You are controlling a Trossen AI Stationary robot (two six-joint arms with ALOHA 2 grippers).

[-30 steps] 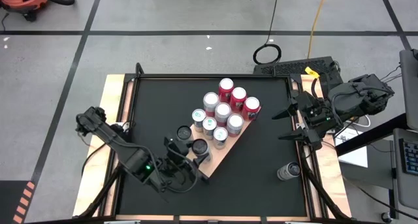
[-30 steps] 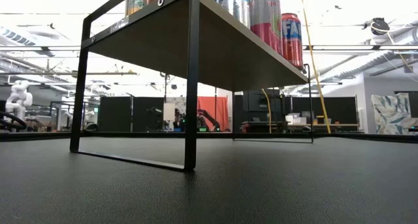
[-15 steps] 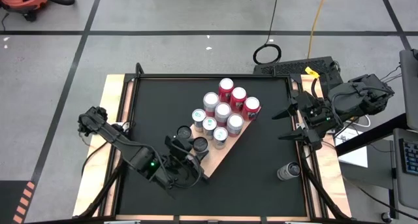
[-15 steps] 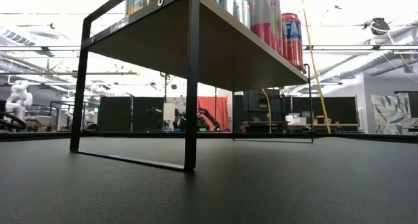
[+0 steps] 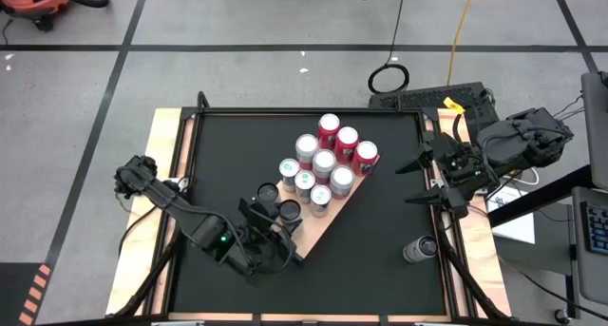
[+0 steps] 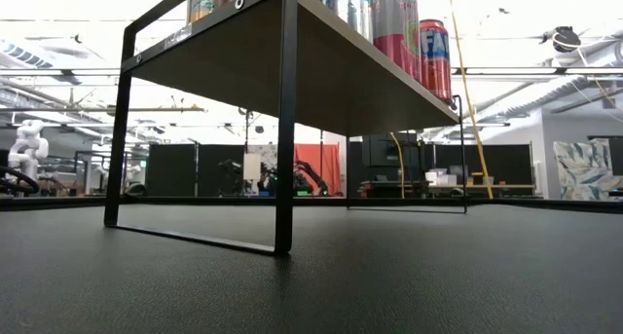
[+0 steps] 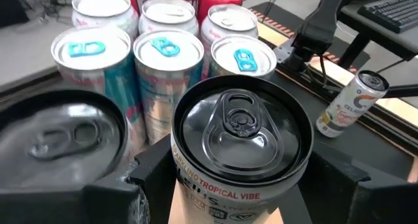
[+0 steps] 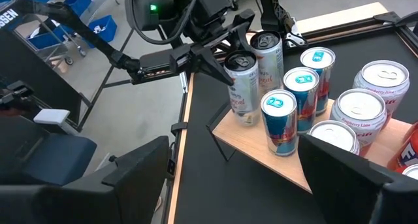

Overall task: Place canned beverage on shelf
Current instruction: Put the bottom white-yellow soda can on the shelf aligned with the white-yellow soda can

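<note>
At lower centre of the high view my left gripper [image 5: 285, 215] pinches a black-topped can [image 7: 241, 149] upright over the tan wooden shelf [image 5: 318, 229], not yet released. Smooth round cans fill the board. At lower right one can [image 5: 419, 249] waits; right gripper [image 5: 425, 179] hangs spread, empty

shelf [image 6: 360, 76] top cut off | cans [image 6: 394, 27] cropped above
</note>
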